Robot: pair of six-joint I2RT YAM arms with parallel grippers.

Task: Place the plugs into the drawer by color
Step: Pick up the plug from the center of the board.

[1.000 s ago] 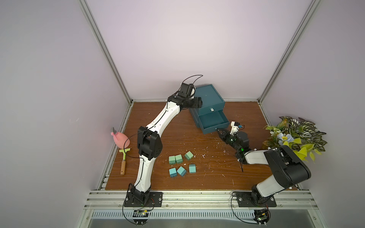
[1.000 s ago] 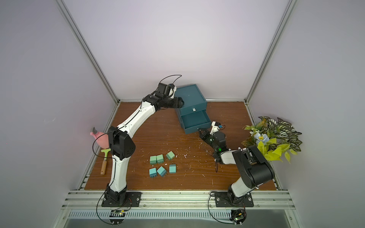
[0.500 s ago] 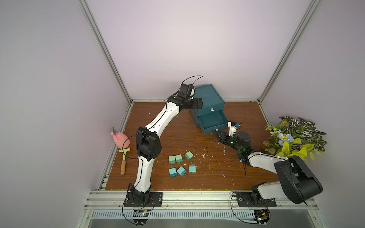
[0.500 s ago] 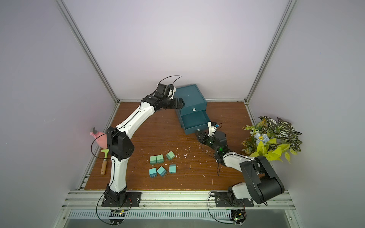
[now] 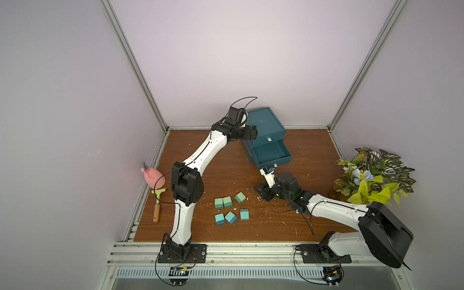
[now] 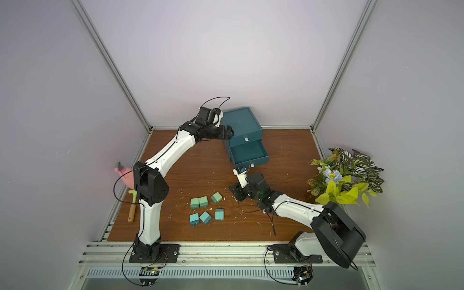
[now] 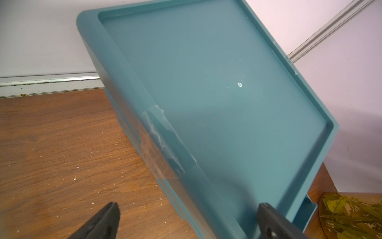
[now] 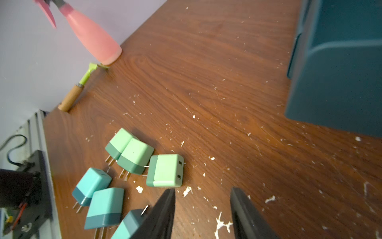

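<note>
The drawer (image 5: 263, 125) (image 6: 242, 124), a dark teal chest, stands at the back of the table. Its top tray is shut; the one below (image 5: 272, 153) (image 6: 248, 153) is pulled out, with nothing showing inside. Three light green plugs (image 5: 227, 201) (image 6: 203, 201) (image 8: 165, 170) and three turquoise plugs (image 5: 230, 217) (image 6: 205, 217) (image 8: 105, 207) lie in two rows on the table. My right gripper (image 5: 262, 192) (image 6: 237, 192) (image 8: 202, 192) is open just right of them, with bare table between its fingers. My left gripper (image 5: 251, 132) (image 6: 227, 131) (image 7: 187, 207) is open at the chest's left top edge (image 7: 206, 93).
A pink spray bottle (image 5: 153, 177) (image 8: 93, 39) and a wooden-handled scraper (image 5: 158, 206) (image 8: 76, 93) sit by the left wall. A leafy plant (image 5: 371, 175) stands at the right edge. White crumbs dot the wooden table (image 5: 226, 163).
My right arm has swung from the open tray's front down and left toward the plugs, and its jaws have opened. The left arm stays by the chest.
</note>
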